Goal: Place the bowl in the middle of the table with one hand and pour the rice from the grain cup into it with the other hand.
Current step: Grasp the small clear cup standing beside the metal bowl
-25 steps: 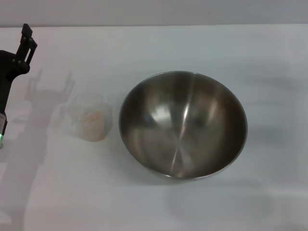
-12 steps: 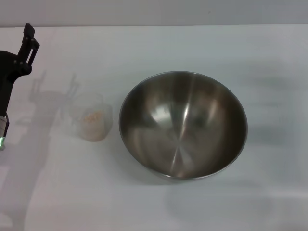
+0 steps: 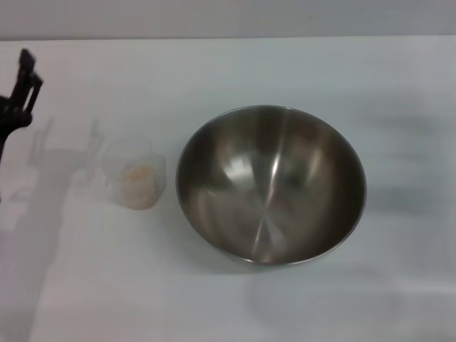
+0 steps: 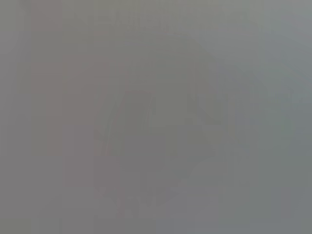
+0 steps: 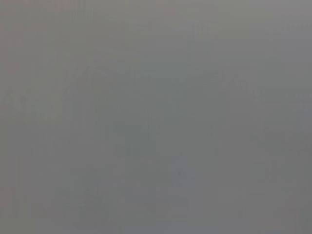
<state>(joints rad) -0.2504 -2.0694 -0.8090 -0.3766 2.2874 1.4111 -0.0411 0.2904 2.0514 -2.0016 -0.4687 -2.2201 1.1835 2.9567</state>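
Observation:
The large steel bowl (image 3: 271,184) stands upright and empty near the middle of the white table (image 3: 214,299) in the head view. The small clear grain cup (image 3: 134,174) stands just left of it with a little heap of pale rice (image 3: 135,173) inside. My left gripper (image 3: 21,89) shows at the far left edge, above and left of the cup, apart from it and holding nothing I can see. My right gripper is out of view. Both wrist views show only a plain grey blur.
The table's far edge (image 3: 228,37) runs across the top of the head view. Shadows of the left arm fall on the table left of the cup.
My left gripper has drawn back to the left, away from the cup, and less of the arm shows now. The cup and bowl have not moved.

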